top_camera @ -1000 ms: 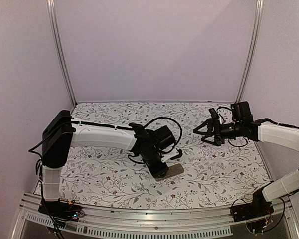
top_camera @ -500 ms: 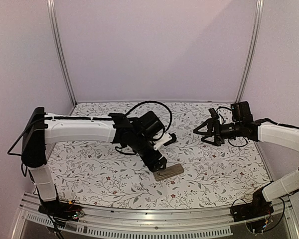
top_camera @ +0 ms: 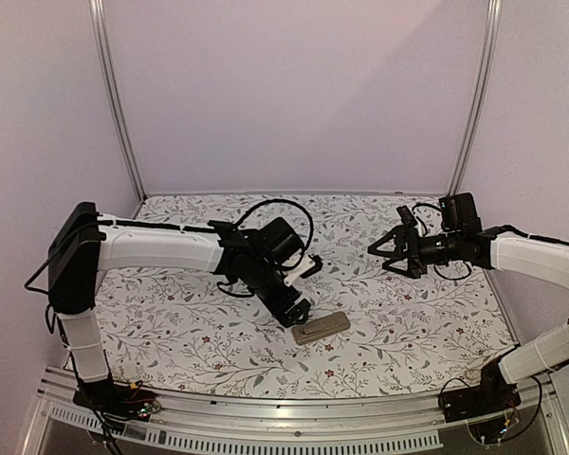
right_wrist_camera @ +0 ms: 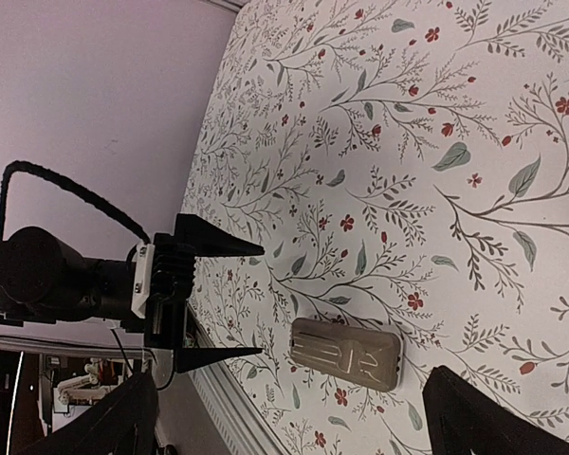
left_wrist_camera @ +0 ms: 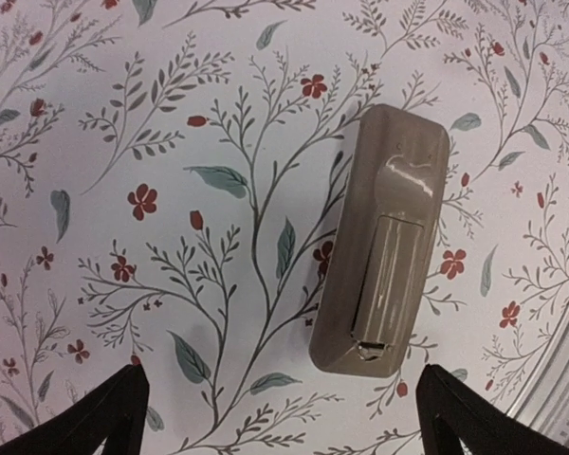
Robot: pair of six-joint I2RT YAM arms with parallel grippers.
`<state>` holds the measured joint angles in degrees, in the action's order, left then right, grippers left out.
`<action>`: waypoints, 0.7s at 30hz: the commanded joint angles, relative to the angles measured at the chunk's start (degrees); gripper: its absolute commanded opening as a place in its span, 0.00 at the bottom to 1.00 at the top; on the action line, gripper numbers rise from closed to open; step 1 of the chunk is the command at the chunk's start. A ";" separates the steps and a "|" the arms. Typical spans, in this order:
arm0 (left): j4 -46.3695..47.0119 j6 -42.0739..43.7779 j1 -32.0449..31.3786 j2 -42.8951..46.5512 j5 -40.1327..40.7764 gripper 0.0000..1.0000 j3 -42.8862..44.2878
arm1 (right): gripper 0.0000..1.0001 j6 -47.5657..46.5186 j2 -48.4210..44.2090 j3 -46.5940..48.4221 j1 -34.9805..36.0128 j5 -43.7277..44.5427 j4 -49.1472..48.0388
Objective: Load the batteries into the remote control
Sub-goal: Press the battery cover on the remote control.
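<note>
The remote control [top_camera: 321,328] lies flat on the floral tablecloth near the front middle, tan-grey back up, with its cover panel [left_wrist_camera: 391,275] in place. In the left wrist view the remote control [left_wrist_camera: 384,237] sits ahead of my left gripper [left_wrist_camera: 280,417], nearer the right finger. My left gripper [top_camera: 297,308] hovers just left of it, open and empty. My right gripper [top_camera: 377,250] hangs open and empty in the air at the right, facing left. From the right wrist I see the remote control [right_wrist_camera: 346,353] and the left gripper [right_wrist_camera: 251,300] with its jaws spread. The batteries are out of view.
An aluminium rail [top_camera: 294,417] runs along the table's near edge, close to the remote. Two metal posts [top_camera: 114,95] stand at the back corners in front of purple walls. A black cable [top_camera: 266,210] loops over the left wrist.
My left gripper has opened and drawn up and back to the left, off the remote. The remote stays where it was. The right arm has not moved.
</note>
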<state>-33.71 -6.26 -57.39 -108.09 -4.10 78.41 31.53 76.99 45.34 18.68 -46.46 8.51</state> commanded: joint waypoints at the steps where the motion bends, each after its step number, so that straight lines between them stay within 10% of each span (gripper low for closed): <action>1: -0.06 -0.37 -0.62 -3.24 1.49 1.00 2.33 | 0.99 0.19 -1.04 -0.96 -0.26 0.04 -0.32; 21: -4.57 0.72 -2.99 -11.63 6.19 0.99 3.63 | 0.99 -0.33 -0.63 -0.91 -0.23 0.27 0.08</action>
<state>-34.39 -6.24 -58.87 -117.05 -0.73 82.46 31.51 76.99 45.34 18.68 -46.41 8.54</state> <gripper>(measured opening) 0.995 0.988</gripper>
